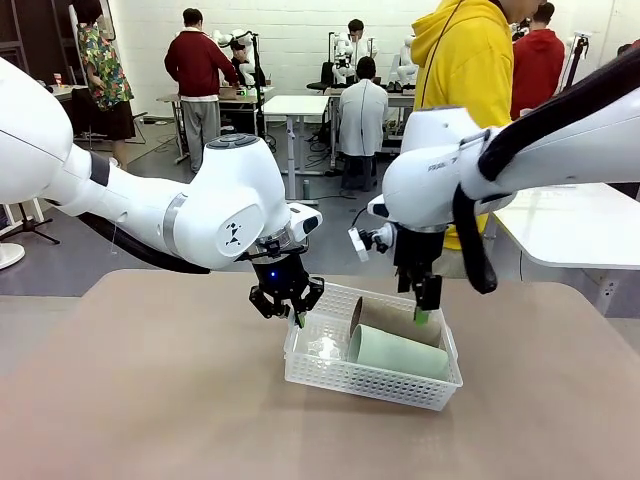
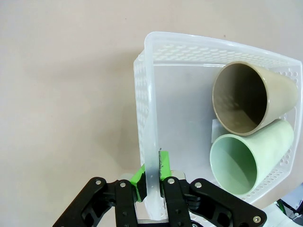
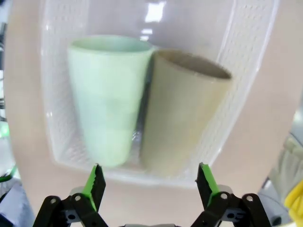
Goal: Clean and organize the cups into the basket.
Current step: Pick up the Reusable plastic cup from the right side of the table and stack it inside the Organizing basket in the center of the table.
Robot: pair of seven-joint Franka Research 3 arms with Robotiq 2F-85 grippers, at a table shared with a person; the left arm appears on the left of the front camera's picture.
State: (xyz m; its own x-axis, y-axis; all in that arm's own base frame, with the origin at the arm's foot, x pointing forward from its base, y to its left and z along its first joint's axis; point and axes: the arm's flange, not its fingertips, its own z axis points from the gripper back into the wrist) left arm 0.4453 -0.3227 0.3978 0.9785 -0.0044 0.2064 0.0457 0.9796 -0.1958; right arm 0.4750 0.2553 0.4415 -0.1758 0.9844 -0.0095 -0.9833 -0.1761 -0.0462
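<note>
At its rim, the basket (image 2: 147, 99) is pinched by the left fingers (image 2: 138, 177) and should be held steady; the right fingers (image 3: 206, 182) are spread wide above the cups (image 3: 106, 94).

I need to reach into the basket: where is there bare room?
The basket is bare between the wall that the left gripper clamps and the cups' mouths. The other end is crowded: brown cup and mint cup lie side by side, under the open right gripper.
</note>
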